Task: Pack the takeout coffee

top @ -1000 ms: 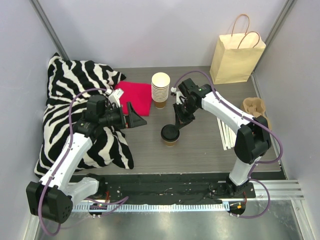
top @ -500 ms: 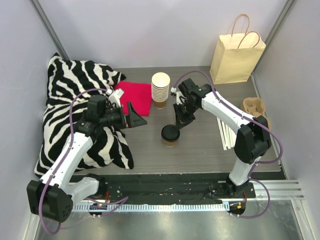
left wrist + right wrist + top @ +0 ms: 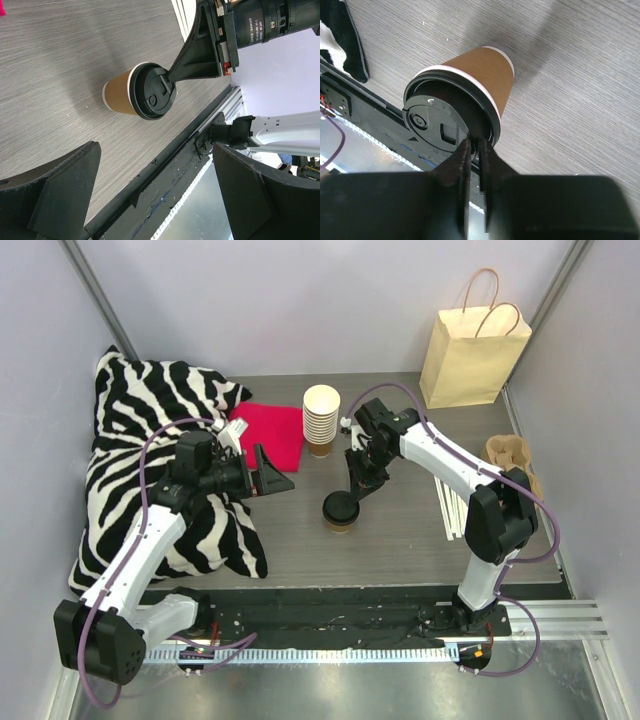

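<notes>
Grey wood-grain table (image 3: 400, 540), pale walls: the coffee (image 3: 340, 510) stands upright mid-table, under the right gripper (image 3: 475, 150).
The right gripper's fingers are almost together with a thin slit between them, tips at the rim of the black lid (image 3: 447, 125); whether they pinch it cannot be told. The left gripper (image 3: 274, 474) hangs spread wide and empty beside the zebra pillow (image 3: 150, 410), facing the coffee. A cup stack (image 3: 321, 418) and red cloth (image 3: 275, 432) sit behind, and a paper bag (image 3: 472, 358) far right.
</notes>
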You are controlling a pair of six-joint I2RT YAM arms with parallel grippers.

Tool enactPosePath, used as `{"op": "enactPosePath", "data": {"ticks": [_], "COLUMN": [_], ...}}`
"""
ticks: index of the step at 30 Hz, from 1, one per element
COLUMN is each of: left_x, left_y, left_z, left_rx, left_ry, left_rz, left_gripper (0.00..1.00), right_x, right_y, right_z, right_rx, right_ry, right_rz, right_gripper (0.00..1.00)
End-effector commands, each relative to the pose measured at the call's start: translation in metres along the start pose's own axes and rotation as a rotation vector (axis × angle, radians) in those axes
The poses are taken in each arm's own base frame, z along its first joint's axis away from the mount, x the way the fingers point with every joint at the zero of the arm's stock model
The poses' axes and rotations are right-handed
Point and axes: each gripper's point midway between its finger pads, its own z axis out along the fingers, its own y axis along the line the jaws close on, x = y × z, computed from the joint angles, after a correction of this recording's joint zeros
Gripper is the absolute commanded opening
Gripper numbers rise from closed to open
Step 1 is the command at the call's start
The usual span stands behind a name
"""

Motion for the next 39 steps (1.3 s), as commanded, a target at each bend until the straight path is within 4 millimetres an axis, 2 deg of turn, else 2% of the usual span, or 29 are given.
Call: {"op": "enactPosePath", "data": {"ticks": [1, 9, 12, 13, 17, 21, 24, 27, 28, 29, 30, 31, 32, 34, 35, 36, 37, 38, 39], "left_x": [-0.006, -0.006, -0.007, -0.007, -0.009, -0.009, -0.01, -0.01, -0.006, -0.01, -0.002, 0.004, 0.002, 0.015, 0.013, 0.017, 0.021, 0.019, 0.025], "left_y": [-0.009, -0.01, -0.011, -0.012, -0.015, -0.025, -0.033, -0.046, -0.045, -0.051, -0.058, -0.057, -0.061, -0.064, -0.069, -0.072, -0.069, -0.075, -0.083], "left_z": [0.0, 0.0, 0.0, 0.0, -0.001, -0.004, -0.008, -0.006, -0.002, 0.001, 0.007, 0.013, 0.018, 0.034, 0.039, 0.044, 0.055, 0.06, 0.064], "left_rx": [0.037, 0.045, 0.049, 0.051, 0.059, 0.102, 0.13, 0.187, 0.186, 0.209, 0.229, 0.226, 0.225, 0.237, 0.257, 0.271, 0.269, 0.302, 0.329], "left_ry": [-0.023, -0.016, -0.013, -0.013, -0.01, 0.017, 0.012, -0.007, -0.008, -0.031, -0.016, -0.011, -0.029, 0.012, 0.009, 0.028, 0.054, 0.047, 0.08], "left_rz": [0.036, 0.037, 0.042, 0.042, 0.056, 0.107, 0.136, 0.148, 0.118, 0.137, 0.142, 0.137, 0.136, 0.106, 0.074, 0.053, 0.027, 0.036, 0.022], "left_gripper": [1.0, 1.0, 1.0, 1.0, 1.0, 1.0, 1.0, 1.0, 1.0, 1.0, 1.0, 1.0, 1.0, 0.98, 0.95, 0.88, 0.84, 0.79, 0.7], "right_x": [-0.01, -0.013, -0.013, -0.013, -0.013, -0.01, -0.002, 0.006, 0.005, 0.005, 0.003, -0.007, 0.0, -0.01, -0.007, -0.006, -0.009, -0.007, -0.006], "right_y": [0.004, 0.014, 0.017, 0.018, 0.016, 0.014, 0.021, 0.038, 0.045, 0.049, 0.053, 0.06, 0.063, 0.065, 0.063, 0.062, 0.06, 0.059, 0.059], "right_z": [-0.008, -0.017, -0.023, -0.028, -0.044, -0.067, -0.085, -0.097, -0.094, -0.094, -0.097, -0.098, -0.091, -0.085, -0.077, -0.073, -0.067, -0.062, -0.059], "right_rx": [-0.004, -0.047, -0.058, -0.06, -0.079, -0.133, -0.246, -0.391, -0.447, -0.476, -0.506, -0.552, -0.599, -0.639, -0.647, -0.652, -0.659, -0.662, -0.671], "right_ry": [-0.031, -0.043, -0.051, -0.063, -0.098, -0.135, -0.164, -0.213, -0.238, -0.258, -0.287, -0.332, -0.294, -0.318, -0.29, -0.279, -0.276, -0.257, -0.245], "right_rz": [-0.018, -0.043, -0.061, -0.071, -0.095, -0.126, -0.126, -0.128, -0.105, -0.099, -0.095, -0.106, -0.042, -0.012, 0.032, 0.047, 0.056, 0.077, 0.09], "right_gripper": [0.2, 0.36, 0.49, 0.56, 0.72, 0.79, 0.83, 0.81, 0.76, 0.74, 0.72, 0.68, 0.67, 0.6, 0.58, 0.56, 0.52, 0.5, 0.45]}}
